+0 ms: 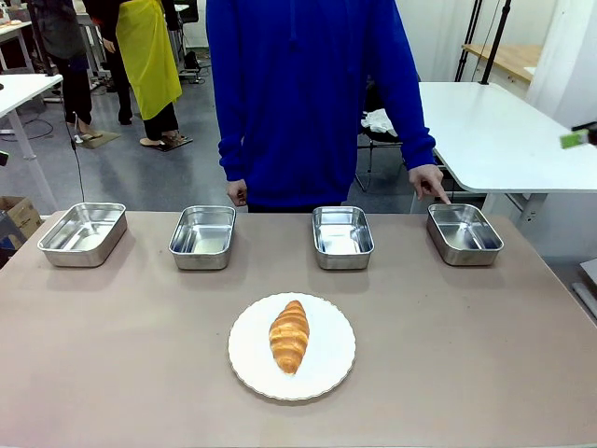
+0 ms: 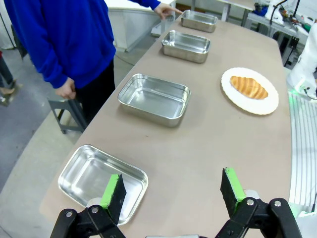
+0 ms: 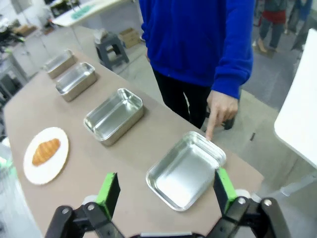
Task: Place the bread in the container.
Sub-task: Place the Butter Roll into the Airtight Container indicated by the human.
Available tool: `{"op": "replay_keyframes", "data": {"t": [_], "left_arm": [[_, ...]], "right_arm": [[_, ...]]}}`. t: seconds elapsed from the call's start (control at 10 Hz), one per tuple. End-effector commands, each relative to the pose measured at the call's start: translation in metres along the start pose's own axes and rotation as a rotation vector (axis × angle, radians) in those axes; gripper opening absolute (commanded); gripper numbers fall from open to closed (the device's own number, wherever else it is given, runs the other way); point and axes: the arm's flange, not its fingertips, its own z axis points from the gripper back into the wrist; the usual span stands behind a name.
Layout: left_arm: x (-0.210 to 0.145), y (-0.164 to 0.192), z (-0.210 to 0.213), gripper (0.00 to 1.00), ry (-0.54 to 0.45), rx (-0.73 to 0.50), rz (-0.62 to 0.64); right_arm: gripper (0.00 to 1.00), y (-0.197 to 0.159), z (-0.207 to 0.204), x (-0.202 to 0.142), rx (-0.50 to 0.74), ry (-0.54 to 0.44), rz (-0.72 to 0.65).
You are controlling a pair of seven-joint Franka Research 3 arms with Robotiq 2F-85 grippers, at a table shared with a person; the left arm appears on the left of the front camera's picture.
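Left gripper (image 2: 172, 182) released | right gripper (image 3: 166, 179) released | I see bread (image 1: 289, 335) on plate (image 1: 250, 366), near edge | person's hand (image 1: 430, 180) points at far-right container (image 1: 464, 234)

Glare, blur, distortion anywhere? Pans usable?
Front view: sharp, even light, no hard shadows; mild reflections inside the pointed-at pan. Left wrist view: wide-angle bends the table edge; croissant crisp. Right wrist view: lower-left corner smeared.

My front camera looks straight across the bench (image 1: 121, 373) at the person (image 1: 298, 93), close in. My wrist cameras hover high over opposite bench ends, looking lengthwise; all three share the plate (image 1: 331, 359) and the row of pans (image 1: 203, 238).
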Motion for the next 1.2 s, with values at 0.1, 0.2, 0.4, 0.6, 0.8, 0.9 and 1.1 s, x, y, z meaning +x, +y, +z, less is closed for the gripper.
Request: {"op": "replay_keyframes", "data": {"t": [0.1, 0.2, 0.4, 0.6, 0.8, 0.9, 1.1], "left_arm": [[0.001, -0.001, 0.001, 1.0, -0.003, 0.001, -0.003], [0.001, -0.001, 0.001, 1.0, -0.003, 0.001, -0.003], [0.001, -0.001, 0.001, 1.0, -0.003, 0.001, -0.003], [0.001, -0.001, 0.001, 1.0, -0.003, 0.001, -0.003], [0.001, -0.001, 0.001, 1.0, -0.003, 0.001, -0.003], [0.001, -0.001, 0.001, 1.0, -0.003, 0.001, -0.003], [0.001, -0.001, 0.001, 1.0, -0.003, 0.001, -0.003]], "right_arm": [[1.0, 0.095, -0.067, 0.057, -0.094, 0.146, -0.167], [1.0, 0.126, -0.093, 0.07, -0.155, 0.156, -0.236], [1.0, 0.188, -0.141, 0.085, -0.259, 0.211, -0.335], [1.0, 0.24, -0.192, 0.083, -0.395, 0.292, -0.42], [1.0, 0.261, -0.233, 0.073, -0.431, 0.392, -0.446], [1.0, 0.264, -0.237, 0.072, -0.388, 0.426, -0.456], [1.0, 0.258, -0.221, 0.053, -0.409, 0.323, -0.407]]}}
